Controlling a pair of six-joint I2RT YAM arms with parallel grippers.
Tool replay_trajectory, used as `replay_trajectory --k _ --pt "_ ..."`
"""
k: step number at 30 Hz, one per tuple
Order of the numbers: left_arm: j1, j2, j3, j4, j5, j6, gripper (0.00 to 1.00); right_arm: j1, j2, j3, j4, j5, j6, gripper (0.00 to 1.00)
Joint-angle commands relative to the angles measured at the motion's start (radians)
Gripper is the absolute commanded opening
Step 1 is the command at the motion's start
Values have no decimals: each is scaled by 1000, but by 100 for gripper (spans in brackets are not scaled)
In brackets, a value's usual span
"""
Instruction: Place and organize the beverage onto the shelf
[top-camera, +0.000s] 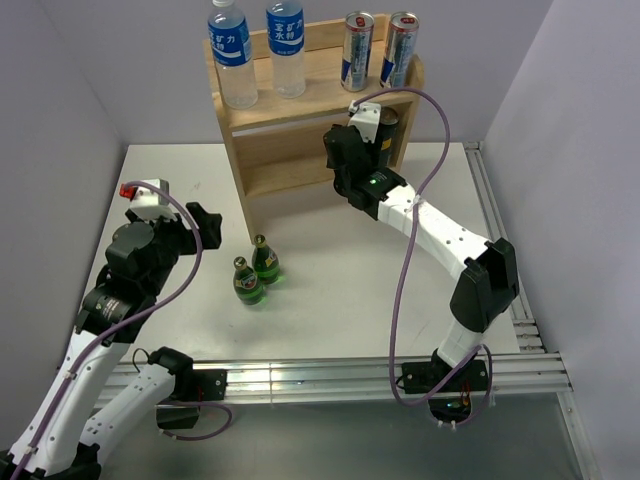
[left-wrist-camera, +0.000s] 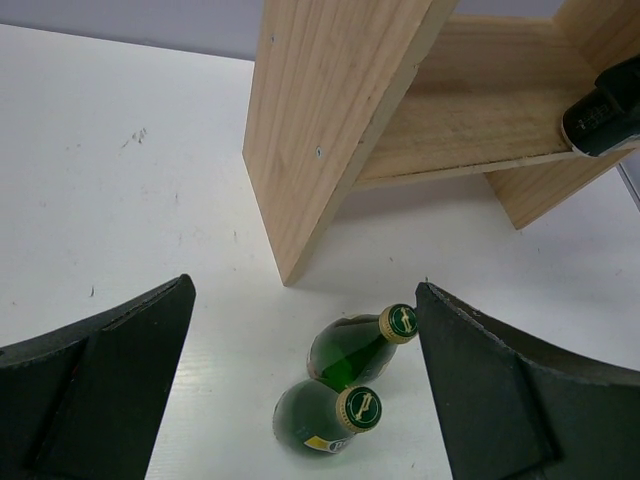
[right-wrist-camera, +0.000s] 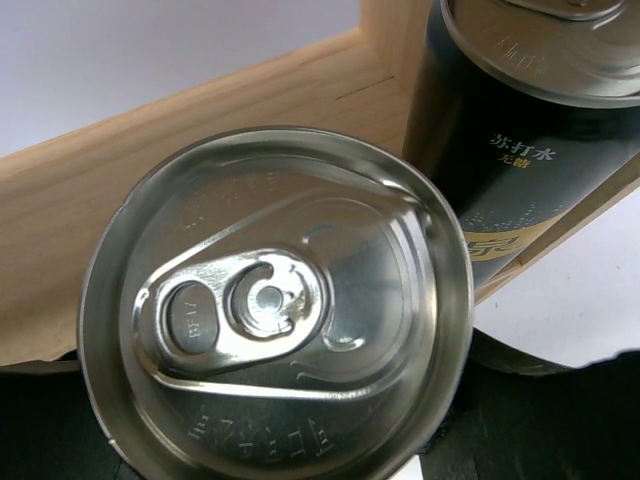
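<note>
Right gripper (top-camera: 372, 138) closed round dark can (right-wrist-camera: 275, 300), at right end of shelf (top-camera: 320, 80) lower tier. Just beside it, second dark can (right-wrist-camera: 520, 130) stands on that tier, so likely pairing like with like. Can't tell if held can is resting on board.

Shelf top sorted the same way: water bottles (top-camera: 232, 55) left, tall cans (top-camera: 357, 50) right.

Green bottles (top-camera: 257, 272) on counter (top-camera: 330, 320) off shelf's front left corner, close together, not yet shelved.

Left gripper (left-wrist-camera: 305, 295) wide open, empty, hovers to the left of them, probably lined up for next pick.

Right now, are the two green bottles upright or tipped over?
Upright. Both green bottles stand on their bases on the table, caps pointing up.
</note>
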Motion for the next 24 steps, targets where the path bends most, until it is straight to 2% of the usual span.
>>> replay_trajectory --k 1,15,17,18,19,21,22,24 --pt "-7 -10 33 10 -13 27 99 -12 -13 31 140 36 5 0" --pt "-22 -10 22 3 -27 39 99 -12 16 -17 188 101 45 0" --pt "-24 -10 24 0 -31 41 99 -12 19 -23 189 98 57 4" --pt "-24 -10 24 1 -33 42 99 -12 19 -26 188 96 61 10" --pt "-24 -9 25 0 -34 45 99 -12 20 -27 176 95 77 26" --pt "-24 -9 27 -3 -37 45 99 -12 22 -28 168 95 87 51" --pt "-22 -9 29 -2 -37 45 99 -12 23 -26 163 95 91 70" --pt "-22 -7 29 -2 -37 44 99 -12 23 -23 154 93 91 84"
